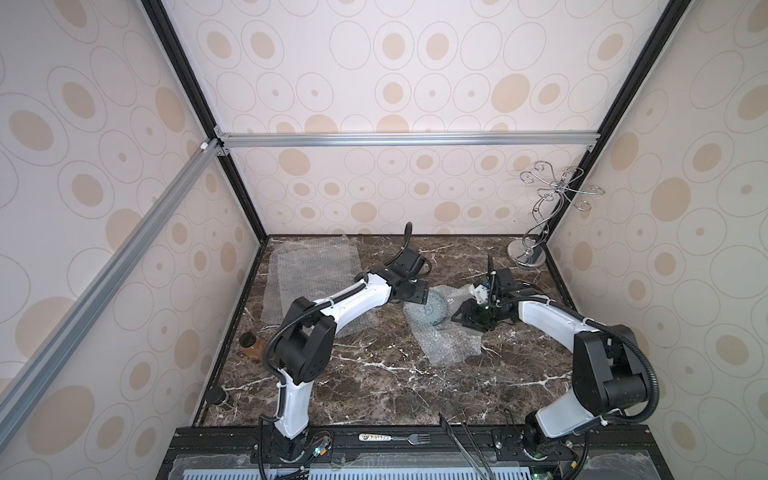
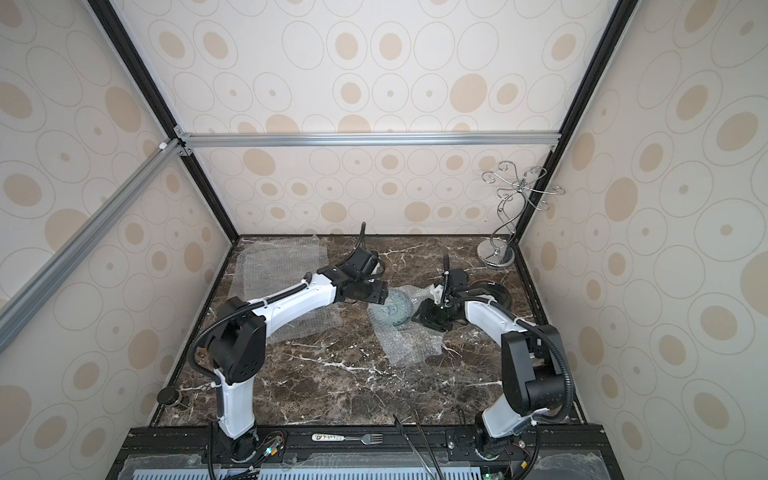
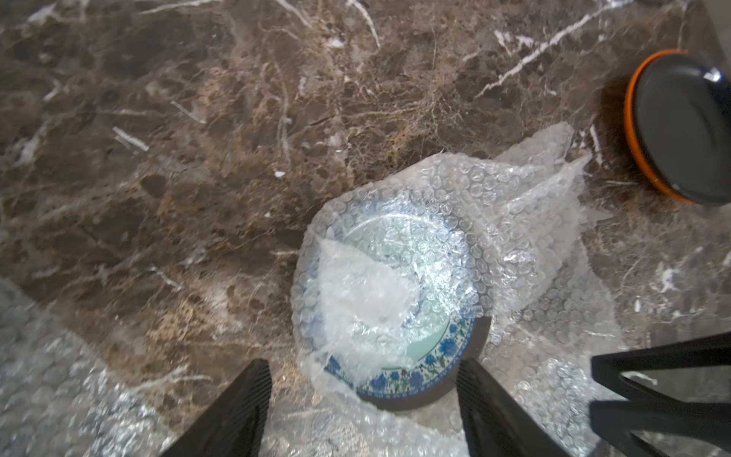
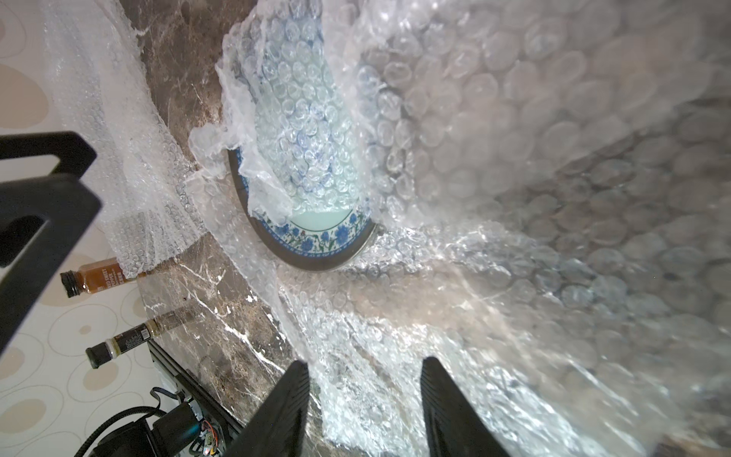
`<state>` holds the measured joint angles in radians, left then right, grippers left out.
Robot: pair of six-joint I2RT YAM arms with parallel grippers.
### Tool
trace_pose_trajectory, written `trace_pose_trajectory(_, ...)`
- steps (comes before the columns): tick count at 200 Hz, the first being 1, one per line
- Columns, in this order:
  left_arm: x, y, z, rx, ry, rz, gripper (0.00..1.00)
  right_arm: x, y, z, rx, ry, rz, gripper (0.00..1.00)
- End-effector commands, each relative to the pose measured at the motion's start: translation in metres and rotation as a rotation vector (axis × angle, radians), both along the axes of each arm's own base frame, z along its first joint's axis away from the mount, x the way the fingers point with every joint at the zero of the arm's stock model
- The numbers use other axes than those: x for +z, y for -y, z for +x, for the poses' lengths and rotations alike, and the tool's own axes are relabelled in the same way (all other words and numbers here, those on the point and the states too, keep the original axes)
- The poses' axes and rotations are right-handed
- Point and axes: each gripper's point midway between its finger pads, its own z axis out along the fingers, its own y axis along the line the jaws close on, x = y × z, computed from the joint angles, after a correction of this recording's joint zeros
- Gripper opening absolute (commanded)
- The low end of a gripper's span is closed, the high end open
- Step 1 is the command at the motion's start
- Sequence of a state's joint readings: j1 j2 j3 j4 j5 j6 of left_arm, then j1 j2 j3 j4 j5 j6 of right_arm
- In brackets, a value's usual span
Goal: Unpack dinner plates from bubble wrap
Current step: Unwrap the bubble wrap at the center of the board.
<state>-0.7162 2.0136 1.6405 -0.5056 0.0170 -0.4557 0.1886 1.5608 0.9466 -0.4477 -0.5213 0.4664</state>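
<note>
- Plainly, the left gripper (image 3: 364, 363) has its two ribbed black fingers (image 3: 241, 407) spread wide and clamps nothing. The near rim of the wrapped plate (image 3: 399, 382) lies just beyond the tips, roughly centred in the gap.
- The right gripper (image 4: 364, 362) faces the same plate from the opposite side. Its fingers (image 4: 447, 407) stand parted, and the bubble wrap (image 4: 395, 316) shows through the gap. The plate lies farther out past the tips.
- The plate rests on that sheet near mid-table in both top views. A crumpled flap covers most of its face and leaves one arc of rim bare.
- Three plates can be counted. The wrapped one is round and shallow, with a pale glossy centre, a blue flower border and a dark underside. A dark grey plate (image 3: 688, 130) lies in an orange plate (image 3: 628, 118), apart from the wrap on the right arm's side.
- The wrap is clear and dotted with small bubbles. One sheet lies under and over the plate. Flat loose sheets (image 1: 316, 266) overlap at the far left of the table, and their number cannot be told.
- The marble table (image 1: 374, 386) is dark brown with white veins.
- Two black-capped bottles (image 4: 99, 277) stand at the table's left edge.
- One chrome wire stand (image 1: 525, 255) with a round base occupies the far right corner.
</note>
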Motion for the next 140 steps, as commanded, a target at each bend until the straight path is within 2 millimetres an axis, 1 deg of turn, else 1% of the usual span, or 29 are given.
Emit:
trace_pose_trajectory(1,-0.021,0.002,-0.005,-0.062,-0.032,0.137,0.77,0.005,0.008,-0.009,-0.011,0.003,0.001,0.5)
trace_pose_trajectory(26,-0.028,0.009,0.002,-0.074,-0.018,0.185,0.78,0.004,0.015,-0.015,-0.024,-0.001,-0.002,0.5)
trace_pose_trajectory(68,-0.036,0.005,0.017,-0.055,0.026,0.342,0.78,-0.002,0.019,-0.024,-0.031,-0.013,-0.006,0.5)
trace_pose_trajectory(97,-0.042,0.003,0.02,-0.05,0.031,0.403,0.77,-0.003,0.019,-0.025,-0.03,-0.014,-0.003,0.5)
trace_pose_trajectory(115,-0.043,0.001,0.021,-0.046,0.037,0.414,0.74,-0.004,0.019,-0.025,-0.029,-0.015,-0.003,0.5)
trace_pose_trajectory(126,-0.044,0.0,0.021,-0.045,0.037,0.42,0.7,-0.004,0.019,-0.025,-0.029,-0.016,-0.003,0.5)
trace_pose_trajectory(140,-0.047,0.0,0.021,-0.048,0.033,0.426,0.62,-0.005,0.019,-0.025,-0.028,-0.017,-0.004,0.5)
